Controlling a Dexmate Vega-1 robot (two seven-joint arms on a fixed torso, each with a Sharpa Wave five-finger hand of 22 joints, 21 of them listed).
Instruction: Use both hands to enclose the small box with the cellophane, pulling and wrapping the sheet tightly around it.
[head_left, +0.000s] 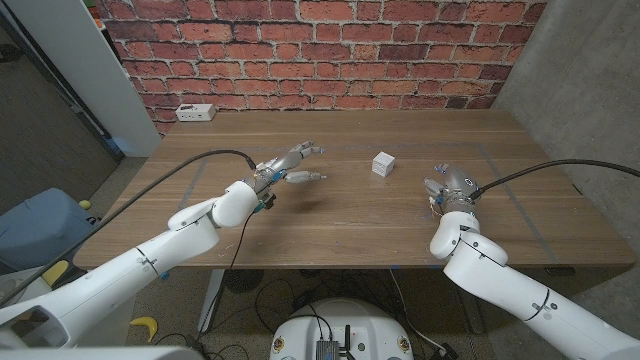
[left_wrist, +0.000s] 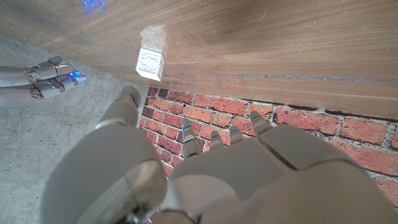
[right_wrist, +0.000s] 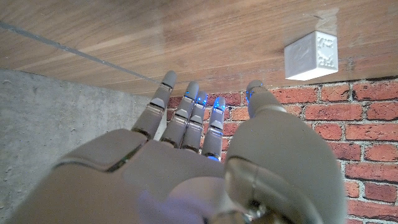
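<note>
The small white box (head_left: 382, 165) sits just right of centre in the head view, on the clear sheet (head_left: 505, 205). My left hand (head_left: 290, 168) and right hand (head_left: 450, 186) flank it, fingers spread and empty, ready to grasp the sheet's edges.

wooden table (head_left: 330, 215) | small white box (head_left: 382, 165) mid-table | white power strip (head_left: 194, 113) far-left corner

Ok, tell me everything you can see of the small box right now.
The small box is a white cube with a faint raised or printed pattern on its faces, matte, material unclear. It stands upright on the wooden table, between the two hands and slightly beyond them. Neither hand touches it. A faint glossy sheet seems to lie beneath it.
</note>
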